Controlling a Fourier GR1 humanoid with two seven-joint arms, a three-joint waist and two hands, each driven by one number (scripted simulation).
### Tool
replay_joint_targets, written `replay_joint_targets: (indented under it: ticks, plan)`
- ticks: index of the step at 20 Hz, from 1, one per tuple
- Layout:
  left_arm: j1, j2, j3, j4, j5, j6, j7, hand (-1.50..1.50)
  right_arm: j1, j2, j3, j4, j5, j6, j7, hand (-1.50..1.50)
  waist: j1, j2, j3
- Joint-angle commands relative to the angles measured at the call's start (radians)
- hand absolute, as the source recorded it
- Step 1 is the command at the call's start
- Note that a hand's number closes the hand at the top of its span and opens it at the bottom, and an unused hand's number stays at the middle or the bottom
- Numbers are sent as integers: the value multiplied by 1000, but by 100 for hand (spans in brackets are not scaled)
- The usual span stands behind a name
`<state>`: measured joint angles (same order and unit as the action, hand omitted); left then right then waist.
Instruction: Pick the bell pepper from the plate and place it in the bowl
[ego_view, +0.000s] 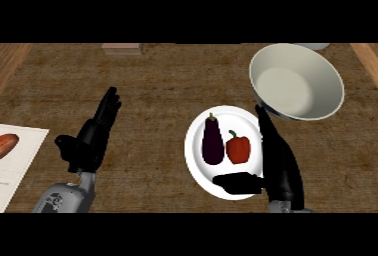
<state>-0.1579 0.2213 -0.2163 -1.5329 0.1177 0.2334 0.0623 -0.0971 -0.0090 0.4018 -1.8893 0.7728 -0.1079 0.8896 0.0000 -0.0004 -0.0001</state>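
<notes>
Head view, looking steeply down on a brown desk (148, 90). Near centre-right, a white plate (198, 150) carrying a dark purple eggplant (212, 141) on the left and a red bell pepper (238, 147) just beside it on the right. Far right, a pale bowl (297, 82), tilted, its rim close to the plate's far edge. Right hand (277, 160) along the plate's right side, fingers (267, 127) straight and pressed together pointing far, thumb (235, 182) spread out over the plate's near edge; pepper not yet touched. Left hand (92, 137) resting open at the left, fingers up. At the left edge, a pale board (18, 165) bearing something orange-red, partly cut off.

Step in hand, seemingly: the approach, before any grasp. Next, probably: swing left over the pepper, avoid the eggplant, curl round the pepper, lift, carry far-right to the bowl.
</notes>
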Motion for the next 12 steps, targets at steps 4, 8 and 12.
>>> replay_joint_targets:
  ticks: [4,8,12]
  plan:
    - [-57,-24,79,69,-25,-66,-13,0,1,9,-28,34,-47,-39,-91,-150,-2,1,0]
    - [33,-23,65,-34,-37,-54,-2,0,45,8,7,-29,-98,-88,-111,-150,1,0,0]
    - [12,-71,68,20,-72,-57,-25,0,18,8,-79,10,-161,-66,-184,-150,0,1,0]
